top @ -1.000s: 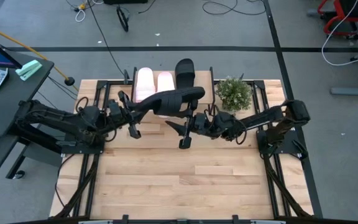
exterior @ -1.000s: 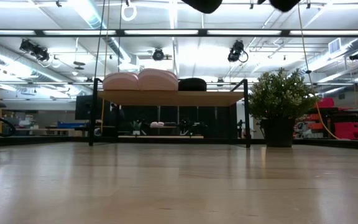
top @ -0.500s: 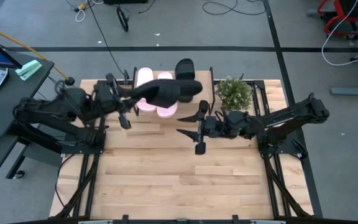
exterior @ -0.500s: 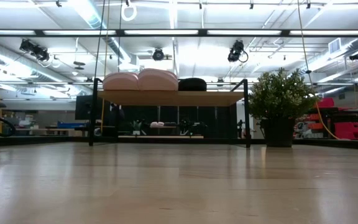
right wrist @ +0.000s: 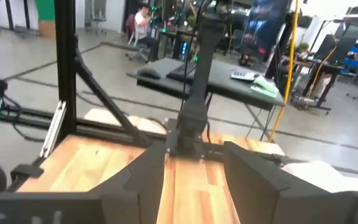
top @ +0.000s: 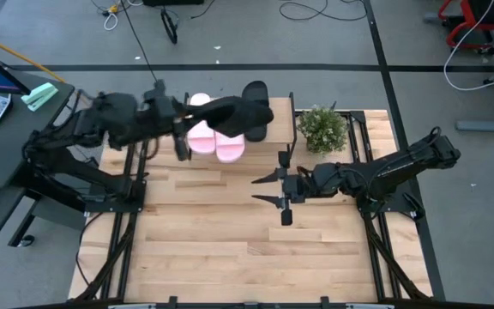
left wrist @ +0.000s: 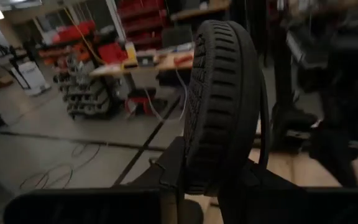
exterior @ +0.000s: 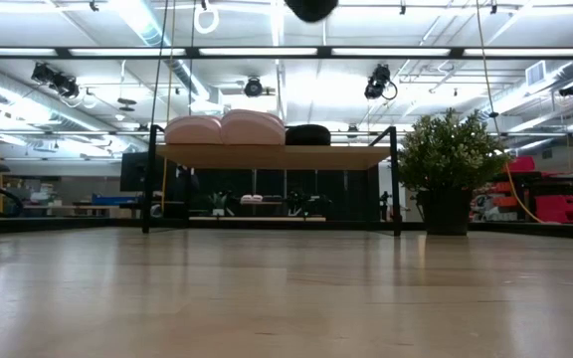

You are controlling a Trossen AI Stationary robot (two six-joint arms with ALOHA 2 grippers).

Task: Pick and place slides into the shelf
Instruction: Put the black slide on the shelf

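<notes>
- Left gripper (top: 178, 136) clamped on fourth slide, a black rubber open-toe sandal (top: 234, 114), carried in air above low wood-plank shelf with thin black legs (exterior: 277, 155).
- Right gripper (top: 268, 189) empty, fingers part open, hovering mid-table away from shelf.
- On shelf: two pale pink wide-strap slides (exterior: 225, 128), one black slide (exterior: 308, 134).
- Count: four slides; three placed, one left.
- Small green potted plant (top: 323, 128) just beside shelf.
</notes>
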